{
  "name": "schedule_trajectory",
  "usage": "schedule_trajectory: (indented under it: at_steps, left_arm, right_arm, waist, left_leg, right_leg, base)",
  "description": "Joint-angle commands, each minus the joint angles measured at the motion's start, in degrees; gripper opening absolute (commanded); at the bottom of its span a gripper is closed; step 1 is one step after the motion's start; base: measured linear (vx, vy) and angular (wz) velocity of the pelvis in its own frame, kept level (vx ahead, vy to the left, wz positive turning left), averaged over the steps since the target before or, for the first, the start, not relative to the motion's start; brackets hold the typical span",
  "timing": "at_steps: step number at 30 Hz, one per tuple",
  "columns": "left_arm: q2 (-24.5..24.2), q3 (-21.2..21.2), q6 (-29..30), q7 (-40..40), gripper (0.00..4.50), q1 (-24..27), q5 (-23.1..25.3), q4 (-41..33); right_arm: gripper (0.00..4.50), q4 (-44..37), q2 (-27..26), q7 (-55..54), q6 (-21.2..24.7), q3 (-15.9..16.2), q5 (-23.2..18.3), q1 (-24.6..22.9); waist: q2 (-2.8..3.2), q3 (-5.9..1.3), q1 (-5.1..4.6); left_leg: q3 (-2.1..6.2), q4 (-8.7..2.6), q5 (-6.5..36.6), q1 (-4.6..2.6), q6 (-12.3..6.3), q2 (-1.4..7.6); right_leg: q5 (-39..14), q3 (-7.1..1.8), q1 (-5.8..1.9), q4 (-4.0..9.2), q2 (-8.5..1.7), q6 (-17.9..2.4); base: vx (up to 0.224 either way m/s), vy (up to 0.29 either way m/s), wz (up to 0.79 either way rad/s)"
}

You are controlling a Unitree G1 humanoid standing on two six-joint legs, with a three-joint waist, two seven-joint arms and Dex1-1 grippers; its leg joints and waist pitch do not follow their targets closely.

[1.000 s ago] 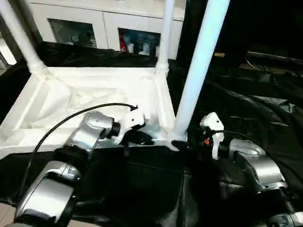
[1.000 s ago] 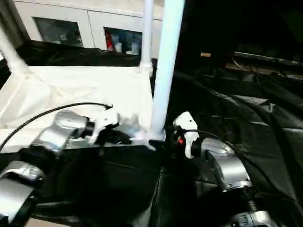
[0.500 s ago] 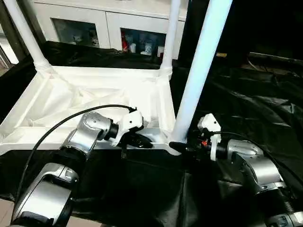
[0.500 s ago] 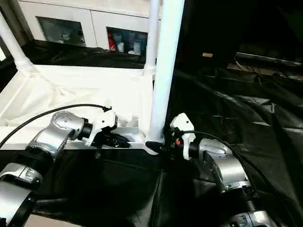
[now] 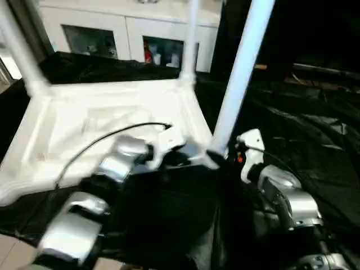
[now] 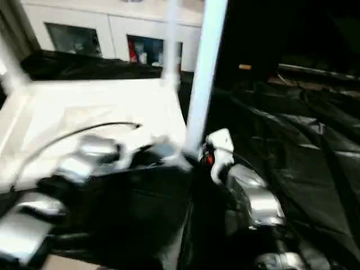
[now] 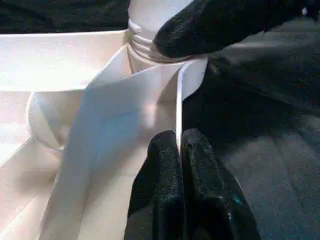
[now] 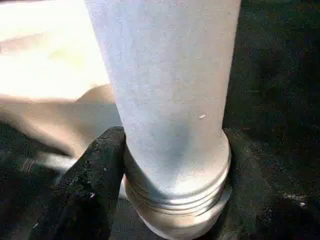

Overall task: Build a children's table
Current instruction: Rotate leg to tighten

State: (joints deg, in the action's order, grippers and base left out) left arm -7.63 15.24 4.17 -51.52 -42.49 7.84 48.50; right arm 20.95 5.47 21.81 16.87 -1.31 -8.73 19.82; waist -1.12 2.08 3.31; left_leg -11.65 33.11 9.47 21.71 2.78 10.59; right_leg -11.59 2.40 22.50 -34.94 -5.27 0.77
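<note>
Children's table (image 5: 112, 118): white top lies underside-up on black sheeting (image 5: 315, 140), three tube legs standing in corner sockets — two far ones and the near-right leg (image 5: 242, 73) — while the near-left corner (image 5: 14, 188) appears empty, so by my estimate one leg remains. Left end effector (image 7: 181, 145): fingers clenched together on the top's thin rim wall beside the socket; right end effector (image 8: 165, 185): grasping the near-right leg at its collared base, one black finger (image 8: 95, 185) against it. Surroundings: white cabinet (image 5: 124, 34) behind; a black cable (image 5: 107, 140) arches over the left forearm above the top.
</note>
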Motion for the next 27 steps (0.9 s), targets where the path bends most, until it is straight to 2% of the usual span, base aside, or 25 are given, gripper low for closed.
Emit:
schedule_trajectory:
  at_steps: [1, 3, 5, 6, 9, 10, 11, 13, 16, 18, 19, 20, 22, 27]
  left_arm:
    - [5.8, 0.4, 0.7, 4.9, 0.00, -0.5, -1.0, 0.8]
    - [7.3, 0.9, 0.6, 4.2, 0.00, -0.4, -1.0, 0.5]
    - [7.8, 1.4, -0.1, 3.4, 0.00, -0.5, -0.6, 0.5]
    - [7.8, 1.4, -0.1, 3.4, 0.00, -0.5, -0.6, 0.5]
    - [5.5, 1.3, -1.0, 1.6, 0.00, -0.2, -0.7, 0.1]
    - [5.4, 1.3, -1.0, 1.5, 0.00, -0.2, -0.7, 0.0]
    - [4.7, 1.2, -1.2, 0.8, 0.00, -0.1, -0.7, -0.1]
    - [2.8, 1.1, -1.4, -1.6, 0.00, 0.4, -0.9, -1.0]
    - [-1.5, 1.3, -2.7, -8.4, 0.00, 1.2, -1.7, -2.4]
    - [-3.0, 1.4, -3.2, -11.4, 0.00, 1.5, -2.3, -2.7]
    - [-4.1, 1.5, -3.6, -13.6, 0.00, 1.7, -2.6, -3.1]
    - [-4.4, 1.5, -3.7, -14.2, 0.00, 1.7, -2.7, -3.2]
    - [-6.2, 1.9, -4.2, -17.8, 0.00, 2.2, -3.3, -4.2]
    - [-8.9, 2.2, -3.1, -24.4, 0.00, 2.8, -5.0, -6.2]
  right_arm:
    - [2.72, 3.0, -2.8, -3.2, 2.1, 3.1, 1.5, -0.1]
    - [2.72, 2.9, -3.8, -4.3, 1.1, 3.6, 2.4, 0.2]
    - [2.72, 2.3, -4.2, -3.3, -1.0, 4.7, 3.2, 0.1]
    - [3.27, 2.3, -4.2, -3.3, -1.0, 4.7, 3.2, 0.1]
    - [3.47, 1.2, -2.3, 0.9, -2.5, 4.3, 1.6, 0.1]
    - [3.77, 1.2, -2.2, 1.1, -2.5, 4.3, 1.6, 0.1]
    - [3.77, 1.0, -1.5, 2.4, -2.6, 4.4, 1.4, 0.1]
    - [3.77, 0.0, 0.9, 6.4, -2.8, 5.4, 0.9, -0.1]
    - [3.77, -2.7, 6.9, 17.3, -3.0, 7.4, -0.3, -1.2]
    - [3.77, -3.8, 8.9, 21.0, -2.8, 7.7, -1.1, -1.6]
    - [3.77, -4.9, 10.3, 23.6, -2.1, 7.8, -1.9, -1.9]
    - [3.77, -5.2, 10.7, 24.3, -2.0, 7.8, -2.1, -2.0]
    - [3.77, -6.4, 12.9, 28.3, -1.6, 8.3, -2.9, -2.4]
    - [3.77, -5.8, 16.0, 33.8, -2.2, 8.8, -3.6, -1.7]
  waist:
    - [-0.35, -2.48, -0.39]
    - [-0.29, -2.40, -0.31]
    - [-0.39, -2.31, -0.45]
    - [-0.35, -2.36, -0.41]
    - [-0.16, -2.44, -0.28]
    - [-0.20, -2.58, -0.28]
    - [-0.47, -2.63, -0.25]
    - [-0.36, -2.64, -0.21]
    - [-0.57, -2.67, -0.11]
    - [-0.56, -2.76, -0.11]
    - [-0.85, -2.89, -0.08]
    - [-0.79, -2.95, -0.11]
    - [-0.72, -3.04, -0.12]
    - [-0.57, -3.16, 0.28]
  left_leg:
    - [1.71, -4.33, 21.0, -1.76, 1.54, 2.60]
    - [1.63, -4.32, 21.1, -1.91, 1.34, 2.64]
    - [1.81, -4.49, 22.6, -1.83, 0.74, 2.41]
    - [1.84, -4.52, 22.3, -1.78, 0.65, 2.44]
    - [1.83, -4.66, 21.0, -1.61, 0.09, 2.52]
    - [1.86, -4.72, 19.9, -1.43, -0.15, 2.58]
    - [1.79, -4.70, 19.3, -1.37, -0.44, 2.56]
    - [1.72, -4.60, 18.3, -1.21, -1.13, 2.52]
    - [1.57, -4.35, 15.8, -0.87, -2.67, 2.52]
    - [1.50, -4.23, 14.9, -0.90, -3.10, 2.58]
    - [1.46, -4.02, 13.0, -0.89, -3.91, 2.68]
    - [1.44, -3.95, 12.2, -0.79, -4.26, 2.65]
    - [1.30, -3.78, 10.4, -0.99, -5.07, 2.79]
    - [1.06, -3.49, 8.8, -1.14, -6.00, 3.00]
  right_leg:
    - [-23.1, -2.05, -0.90, 6.07, -3.30, -8.8]
    - [-22.5, -2.14, -0.71, 6.23, -3.19, -8.6]
    - [-24.8, -2.13, -0.89, 6.53, -3.27, -7.6]
    - [-24.7, -2.15, -0.97, 6.55, -3.30, -7.5]
    - [-22.5, -2.15, -1.17, 6.45, -3.28, -7.8]
    - [-20.4, -2.09, -1.48, 6.20, -3.24, -8.2]
    - [-19.3, -2.08, -1.53, 6.12, -3.18, -8.3]
    - [-17.2, -2.08, -1.76, 5.88, -3.19, -9.2]
    - [-14.4, -2.06, -2.23, 5.55, -3.31, -10.1]
    - [-13.0, -2.06, -2.24, 5.40, -3.32, -10.6]
    - [-9.8, -1.99, -2.40, 4.89, -3.29, -11.9]
    - [-8.6, -1.97, -2.51, 4.74, -3.25, -12.4]
    - [-4.8, -1.90, -2.44, 4.27, -3.12, -14.1]
    - [-1.3, -1.81, -2.41, 3.67, -3.11, -16.3]
  base:
    - [0.000, 0.000, 0.00]
    - [0.000, 0.000, 0.00]
    - [0.000, 0.000, 0.00]
    - [0.000, 0.000, 0.00]
    - [0.000, 0.000, 0.00]
    - [0.000, 0.000, 0.00]
    - [0.000, 0.000, 0.00]
    - [0.000, 0.000, 0.00]
    - [0.000, 0.000, 0.00]
    - [0.000, 0.000, 0.00]
    - [0.000, 0.000, 0.00]
    - [0.000, 0.000, 0.00]
    - [0.000, 0.000, 0.00]
    - [0.000, 0.000, 0.00]
